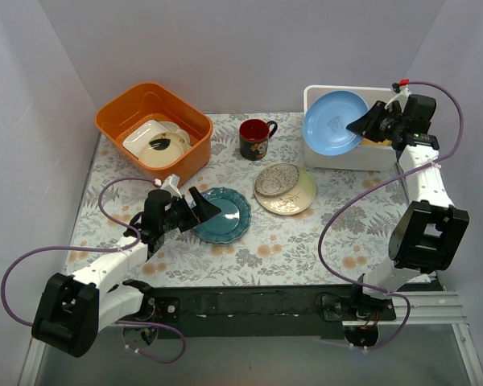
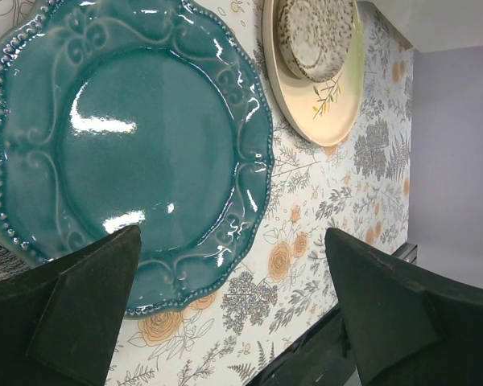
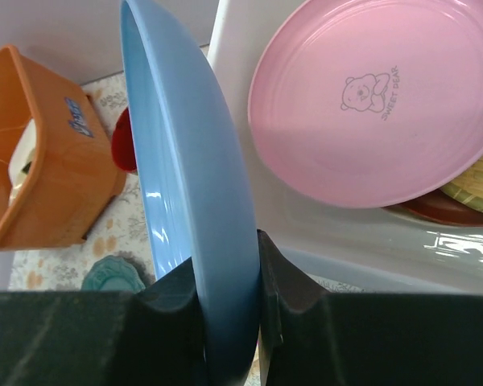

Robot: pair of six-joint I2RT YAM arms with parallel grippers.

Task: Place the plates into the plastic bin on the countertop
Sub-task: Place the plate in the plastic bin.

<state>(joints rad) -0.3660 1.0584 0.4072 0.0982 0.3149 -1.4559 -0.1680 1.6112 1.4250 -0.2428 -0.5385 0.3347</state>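
Observation:
My right gripper (image 1: 361, 126) (image 3: 225, 257) is shut on the rim of a blue plate (image 1: 334, 122) (image 3: 193, 185), holding it tilted on edge over the white plastic bin (image 1: 346, 157) (image 3: 306, 233). Inside the bin lie a pink plate (image 3: 378, 104), a yellow woven plate (image 3: 475, 181) and a red-brown one (image 3: 451, 213). A teal plate (image 1: 223, 215) (image 2: 137, 145) lies flat on the countertop (image 1: 306, 241). My left gripper (image 1: 203, 211) (image 2: 232, 233) hangs open over its left edge, touching nothing. A grey patterned plate (image 1: 275, 178) (image 2: 314, 36) rests on a cream plate (image 1: 299, 199) (image 2: 338, 104).
An orange tub (image 1: 113, 121) with white dishes stands at the back left. A dark red-rimmed mug (image 1: 256, 138) sits between the tub and the bin. Walls close in the left, back and right sides. The table's front edge (image 2: 346, 322) runs closer to me than my left fingers.

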